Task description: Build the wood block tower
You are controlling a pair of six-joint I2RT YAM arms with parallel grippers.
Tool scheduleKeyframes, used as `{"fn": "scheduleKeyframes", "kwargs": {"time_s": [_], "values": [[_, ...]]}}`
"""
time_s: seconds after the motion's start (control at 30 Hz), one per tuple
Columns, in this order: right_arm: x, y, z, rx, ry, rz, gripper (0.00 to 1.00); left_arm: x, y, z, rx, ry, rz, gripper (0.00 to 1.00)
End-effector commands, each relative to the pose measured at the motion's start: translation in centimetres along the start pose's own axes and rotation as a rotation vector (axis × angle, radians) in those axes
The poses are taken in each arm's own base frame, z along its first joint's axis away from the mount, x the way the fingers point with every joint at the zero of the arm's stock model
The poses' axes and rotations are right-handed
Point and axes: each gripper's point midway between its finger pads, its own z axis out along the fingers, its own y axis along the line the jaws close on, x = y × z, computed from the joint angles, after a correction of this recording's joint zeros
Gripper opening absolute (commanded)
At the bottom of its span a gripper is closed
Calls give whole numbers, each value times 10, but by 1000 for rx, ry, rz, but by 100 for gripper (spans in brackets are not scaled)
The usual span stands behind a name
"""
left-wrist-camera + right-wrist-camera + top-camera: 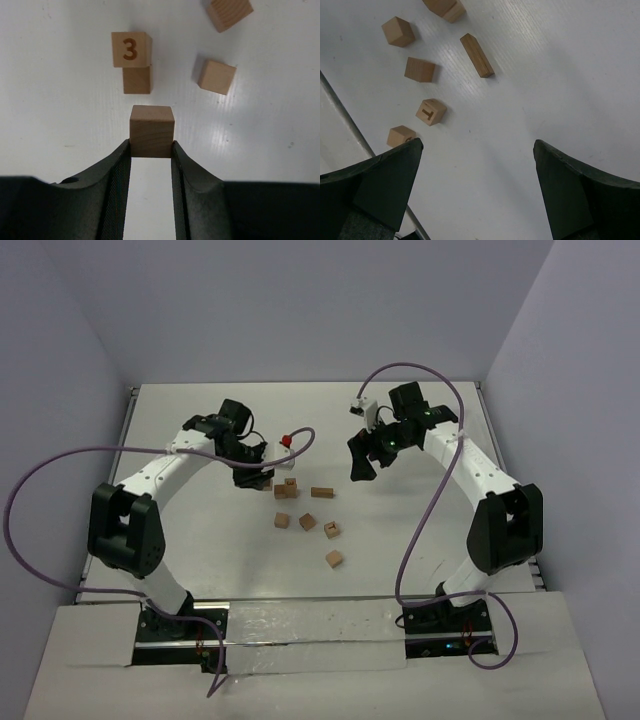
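One wood block is gripped between the closed-in fingers of the left gripper, just short of a block marked 3 that touches a plain block. Whether those two are stacked or merely abutted cannot be told. No tall tower is seen, so most of the building is judged undone. Several other blocks are scattered over the table. The right gripper is held wide open and empty. The gripped block is held clear of the table.

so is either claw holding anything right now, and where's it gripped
The left claw pinches a plain wood block by its two opposite side faces. The right claw is open, holding nothing.
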Motion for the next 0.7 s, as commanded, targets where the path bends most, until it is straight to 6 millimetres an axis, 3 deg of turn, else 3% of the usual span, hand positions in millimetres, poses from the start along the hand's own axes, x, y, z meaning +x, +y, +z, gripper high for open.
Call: {"fn": "scheduleKeyframes", "kwargs": {"time_s": [0.0, 0.23, 0.67], "values": [[-11, -3, -7, -1, -28, -26, 100, -13, 20, 2, 3, -33, 85, 8], [-10, -7, -7, -4, -15, -17, 100, -17, 32, 15, 19, -62, 120, 10], [-12, -11, -11, -9, -16, -5, 100, -14, 34, 36, 38, -45, 107, 19]]}}
